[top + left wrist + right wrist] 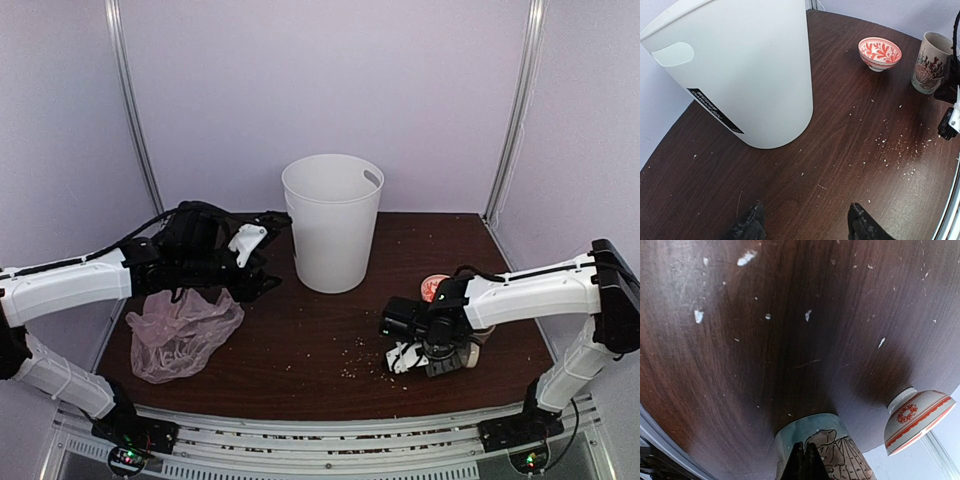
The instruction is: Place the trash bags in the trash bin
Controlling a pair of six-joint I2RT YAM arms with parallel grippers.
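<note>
Trash bag (pixel 183 335) crumpled on table (pixel 300 345); left fingers (pixel 747 227) open, right fingers (pixel 801 462) closed.

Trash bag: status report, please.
Left gripper open, empty, facing the trash bin. Right gripper shut, at the mug. Trash bag crumpled on the table, outside the bin. Nothing blocking the bin's mouth.
</note>
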